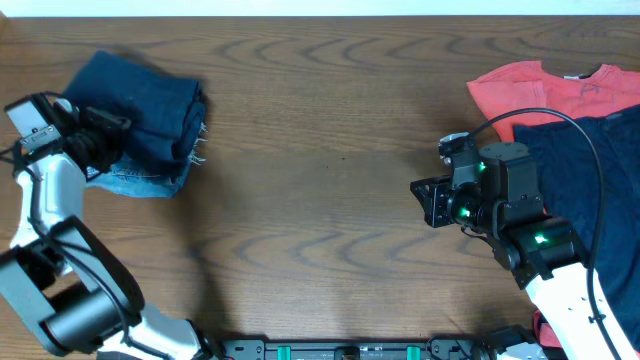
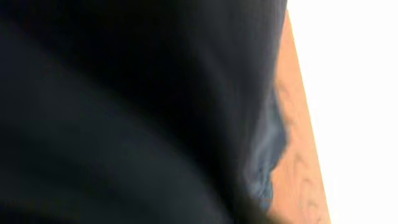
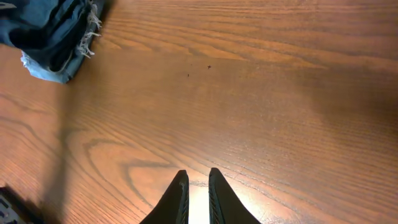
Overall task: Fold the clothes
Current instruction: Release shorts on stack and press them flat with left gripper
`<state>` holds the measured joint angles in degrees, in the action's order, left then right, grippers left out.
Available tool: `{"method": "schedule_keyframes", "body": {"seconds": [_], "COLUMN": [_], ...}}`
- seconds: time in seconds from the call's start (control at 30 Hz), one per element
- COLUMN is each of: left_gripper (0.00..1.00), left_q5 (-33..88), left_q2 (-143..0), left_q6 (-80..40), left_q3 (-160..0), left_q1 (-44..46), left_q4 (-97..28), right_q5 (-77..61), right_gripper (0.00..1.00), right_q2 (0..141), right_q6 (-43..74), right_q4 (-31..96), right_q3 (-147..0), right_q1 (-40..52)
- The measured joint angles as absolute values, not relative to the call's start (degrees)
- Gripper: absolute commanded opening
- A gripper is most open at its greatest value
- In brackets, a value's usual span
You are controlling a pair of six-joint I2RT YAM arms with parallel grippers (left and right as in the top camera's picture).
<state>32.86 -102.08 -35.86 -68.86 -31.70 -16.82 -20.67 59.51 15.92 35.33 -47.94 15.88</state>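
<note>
Right wrist view, closest in: right tool (image 3: 197,171) with its dark fingers drawn almost together, only a thin slit between, gripping nothing, hovering over the bare brown wood-grain desk (image 3: 261,93). From overhead, pointing left toward the desk's middle, forearm running back to the near right corner, a black cable looping over it. Just behind that arm, a dark navy garment (image 1: 600,170) spread loose, lying over the lower part of a coral-red T-shirt (image 1: 560,90), neckline toward the far edge. Well apart at the far left, left tool (image 1: 100,148) against the near-left side of a folded pile; opening impossible to tell, with only dark cloth up close in the left wrist view. On top of the pile, a folded navy piece (image 1: 150,105), long axis slanting from far left to near right; beneath it, light-blue denim shorts (image 1: 140,183), frayed hem facing right. Left arm bent up from the near left corner, wrist turned right. Beyond the far edge, a pale strip (image 1: 320,7).
</note>
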Motion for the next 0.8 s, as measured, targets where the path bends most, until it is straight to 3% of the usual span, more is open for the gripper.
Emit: {"method": "schedule_keyframes", "body": {"seconds": [0.1, 0.5, 0.53, 0.57, 0.63, 0.67, 0.8], "left_gripper": [0.98, 1.0, 0.93, 0.77, 0.21, 0.06, 0.06], "left_q5": [32.97, 30.48, 30.35, 30.22, 30.11, 30.41, 33.26], "left_q2": [-102.56, -100.53, -99.53, -98.32, -95.26, -93.62, -87.0], "left_q6": [-33.85, -21.76, -21.1, -20.99, -20.6, -20.27, -19.18], "left_q3": [-68.86, -68.95, -68.95, -68.95, -68.95, -68.95, -69.06], "left_q1": [-33.01, -41.85, -42.59, -43.31, -44.56, -45.01, -44.31], "left_q4": [-19.25, -39.68, -40.53, -41.19, -41.69, -41.15, -33.45], "right_q5": [-20.73, -20.84, -20.84, -20.84, -20.84, -20.84, -20.8], "right_gripper": [0.11, 0.12, 0.13, 0.13, 0.13, 0.13, 0.14], "right_q2": [59.51, 59.51, 59.51, 59.51, 59.51, 59.51, 59.51], "right_q6": [16.16, 17.26, 17.37, 17.41, 17.45, 17.47, 17.61], "right_q4": [35.33, 35.35, 35.33, 35.35, 35.33, 35.33, 35.33], "right_q3": [-47.94, -47.94, -47.94, -47.94, -47.94, -47.94, -47.94], "right_q1": [15.88, 15.88, 15.88, 15.88, 15.88, 15.88, 15.88]}}
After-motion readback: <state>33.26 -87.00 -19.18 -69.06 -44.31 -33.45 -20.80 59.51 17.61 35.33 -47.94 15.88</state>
